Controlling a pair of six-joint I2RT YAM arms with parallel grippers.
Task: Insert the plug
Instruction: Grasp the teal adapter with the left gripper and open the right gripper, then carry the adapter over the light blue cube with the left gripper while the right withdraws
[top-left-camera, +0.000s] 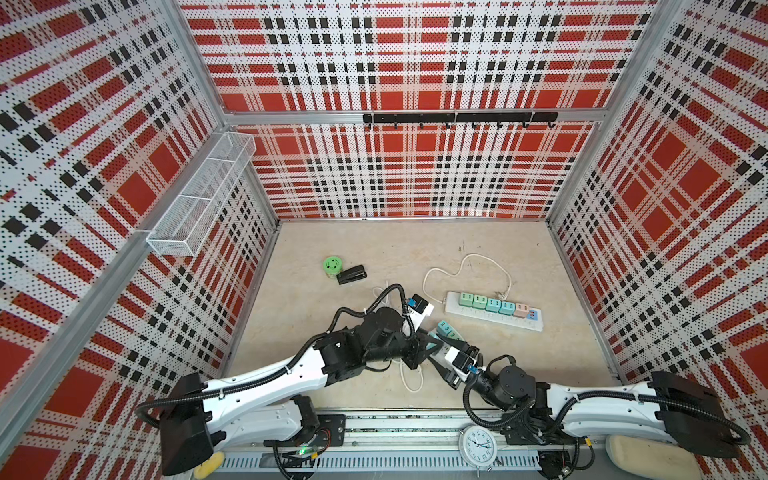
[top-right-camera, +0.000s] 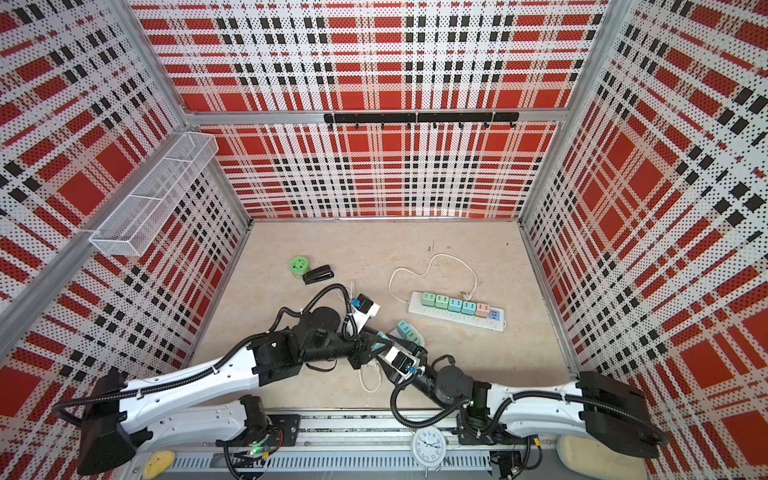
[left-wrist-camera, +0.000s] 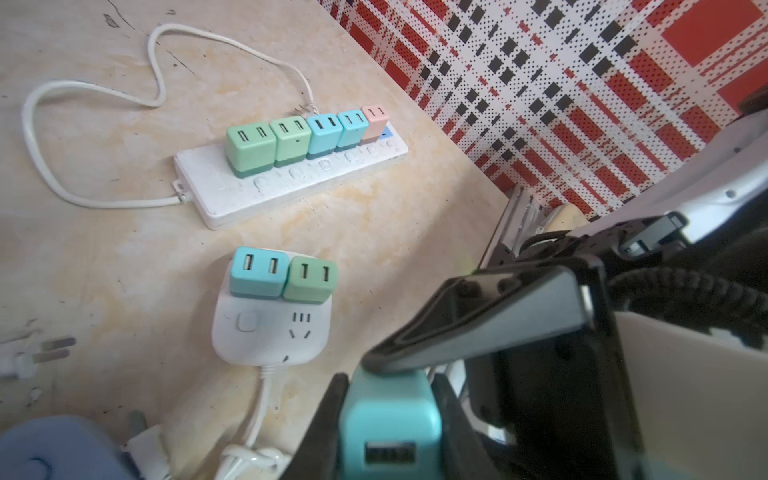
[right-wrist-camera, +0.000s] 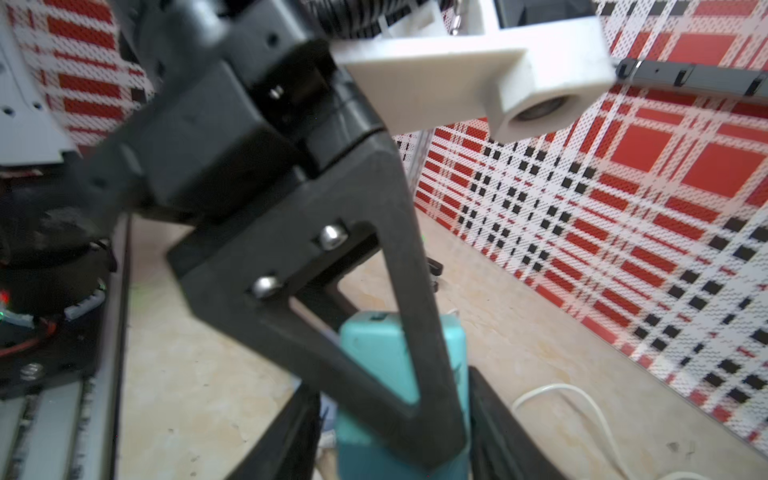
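Note:
The plug (left-wrist-camera: 390, 428) is a teal cube with a USB port, held above the table near the front middle. My left gripper (left-wrist-camera: 390, 399) is shut on it, a finger pressed against each side. My right gripper (right-wrist-camera: 395, 415) is open around the same plug (right-wrist-camera: 374, 365); its fingers (right-wrist-camera: 494, 415) stand beside the cube, with a gap on one side. In both top views the two grippers meet at the plug (top-left-camera: 432, 340) (top-right-camera: 380, 343). Just beyond lies a small white socket block (left-wrist-camera: 270, 328) carrying a teal cube (left-wrist-camera: 257, 272) and a green cube (left-wrist-camera: 311, 278), with a bare three-pin socket (left-wrist-camera: 300, 324) beside its button.
A long white power strip (top-left-camera: 494, 311) holding several coloured cubes lies farther right, its cord (top-left-camera: 465, 270) looping behind. White cables (top-left-camera: 411, 378) trail under the left arm. A green round object (top-left-camera: 332, 266) and a black stapler (top-left-camera: 351, 274) sit back left. A clock (top-left-camera: 478, 444) rests on the front rail.

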